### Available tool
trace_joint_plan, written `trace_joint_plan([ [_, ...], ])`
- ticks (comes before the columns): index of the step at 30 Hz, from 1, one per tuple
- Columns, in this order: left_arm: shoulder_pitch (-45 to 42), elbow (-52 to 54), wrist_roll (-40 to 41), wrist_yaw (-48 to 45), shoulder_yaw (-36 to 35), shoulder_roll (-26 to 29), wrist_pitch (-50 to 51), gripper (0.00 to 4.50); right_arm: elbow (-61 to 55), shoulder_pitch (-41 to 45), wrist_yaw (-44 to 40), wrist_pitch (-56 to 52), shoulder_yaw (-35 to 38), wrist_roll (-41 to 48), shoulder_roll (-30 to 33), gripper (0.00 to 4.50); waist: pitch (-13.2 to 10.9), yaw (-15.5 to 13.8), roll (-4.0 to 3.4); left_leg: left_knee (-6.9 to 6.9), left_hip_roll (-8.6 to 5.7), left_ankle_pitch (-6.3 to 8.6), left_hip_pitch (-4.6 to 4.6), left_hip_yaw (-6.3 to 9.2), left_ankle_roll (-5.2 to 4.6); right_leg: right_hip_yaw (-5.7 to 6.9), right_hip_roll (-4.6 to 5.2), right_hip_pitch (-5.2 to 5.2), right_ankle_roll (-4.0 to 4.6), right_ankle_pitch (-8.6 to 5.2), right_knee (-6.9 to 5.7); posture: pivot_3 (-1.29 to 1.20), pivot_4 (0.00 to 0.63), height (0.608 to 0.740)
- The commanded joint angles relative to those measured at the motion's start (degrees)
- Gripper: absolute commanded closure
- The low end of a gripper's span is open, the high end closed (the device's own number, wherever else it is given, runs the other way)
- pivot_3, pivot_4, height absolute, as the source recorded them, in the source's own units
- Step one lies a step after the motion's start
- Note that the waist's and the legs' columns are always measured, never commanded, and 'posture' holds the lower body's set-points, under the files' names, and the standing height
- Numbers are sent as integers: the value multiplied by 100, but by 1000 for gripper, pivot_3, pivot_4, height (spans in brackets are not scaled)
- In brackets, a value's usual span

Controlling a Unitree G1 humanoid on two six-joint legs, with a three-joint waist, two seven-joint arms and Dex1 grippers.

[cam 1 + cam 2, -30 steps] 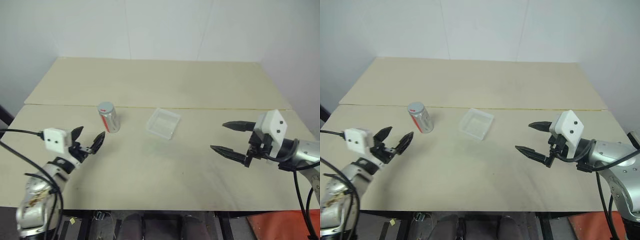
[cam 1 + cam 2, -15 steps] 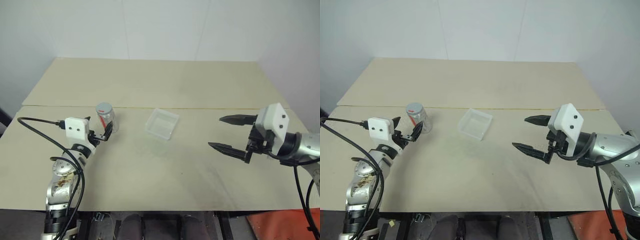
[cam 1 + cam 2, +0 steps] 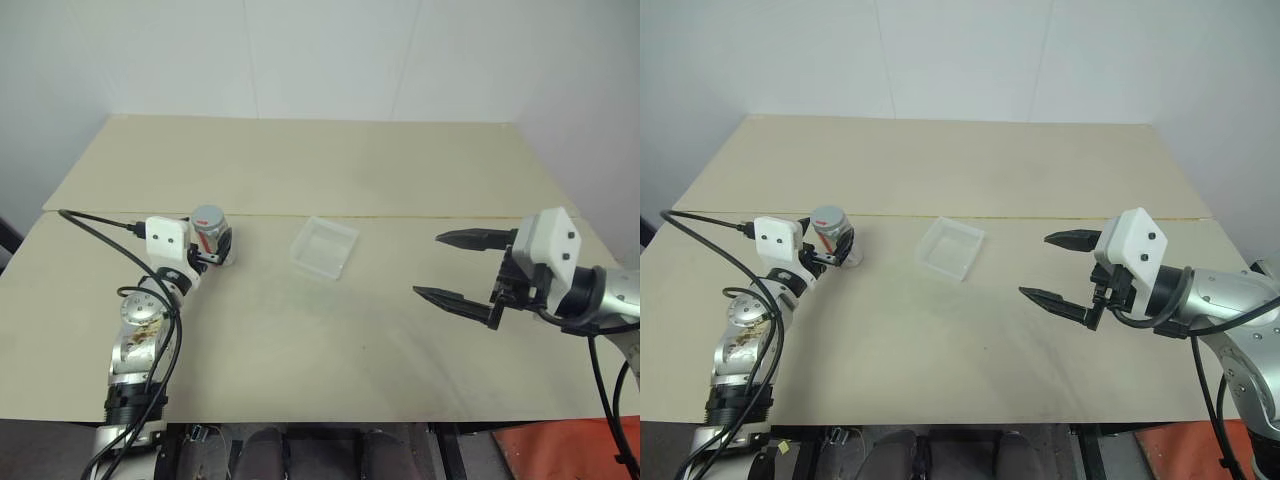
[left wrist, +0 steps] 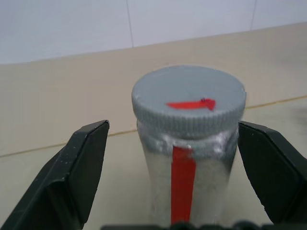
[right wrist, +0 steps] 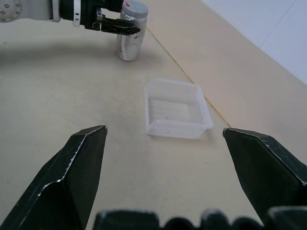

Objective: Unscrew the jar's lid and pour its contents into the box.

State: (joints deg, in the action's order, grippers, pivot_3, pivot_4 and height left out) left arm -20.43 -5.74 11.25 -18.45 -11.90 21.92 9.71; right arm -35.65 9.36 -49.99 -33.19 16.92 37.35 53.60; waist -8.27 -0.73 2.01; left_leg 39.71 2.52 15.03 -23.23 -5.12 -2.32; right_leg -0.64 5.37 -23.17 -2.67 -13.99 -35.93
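The right gripper [image 3: 462,268] hangs above the tabletop [image 3: 330,350] on the right side, its two fingers spread wide and holding nothing. Farther away, the left gripper [image 3: 212,249] is also spread, one finger on each side of the jar [image 4: 189,177], not touching it. The jar stands upright with the lid [image 4: 188,98] on. The box [image 3: 325,247] lies near the jar, between both arms.
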Motion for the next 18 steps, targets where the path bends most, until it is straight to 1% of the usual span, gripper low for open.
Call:
trace_joint_plan([
  [1, -201, -201, -95, 7, 62, -27, -290, 32, -201, 32, 23, -42, 305, 156, 110, 0, 0, 0, 0, 0, 0, 0, 0, 0, 0, 0, 0, 0, 0, 0, 0, 0, 150, 740],
  [12, -737, -1192, -253, 7, 185, -157, -762, 32, -278, -11, -1, -56, 407, 265, 185, 0, 0, -2, 0, 1, -2, 0, -4, 2, 0, 2, 2, 0, 0, 0, 1, 0, 150, 740],
  [16, -827, -1345, -296, 11, 245, -181, -759, 32, -338, -50, 18, -67, 429, 291, 208, 0, 0, -2, 1, 0, -1, 0, -5, 3, 0, 3, 1, -1, -1, 0, -1, 0, 150, 740],
  [17, -827, -1352, -319, 22, 261, -185, -760, 332, -358, -53, 36, -83, 446, 321, 202, 0, 0, -2, 1, 0, -1, 0, -6, 3, 0, 3, 1, -1, -1, 0, -2, 0, 150, 740],
  [18, -825, -1341, -312, 19, 263, -195, -713, 443, -374, -57, 49, -93, 457, 337, 200, 0, 0, -2, 1, 1, -1, 0, -6, 3, 0, 3, 1, -1, -1, 0, -1, 0, 150, 740],
])
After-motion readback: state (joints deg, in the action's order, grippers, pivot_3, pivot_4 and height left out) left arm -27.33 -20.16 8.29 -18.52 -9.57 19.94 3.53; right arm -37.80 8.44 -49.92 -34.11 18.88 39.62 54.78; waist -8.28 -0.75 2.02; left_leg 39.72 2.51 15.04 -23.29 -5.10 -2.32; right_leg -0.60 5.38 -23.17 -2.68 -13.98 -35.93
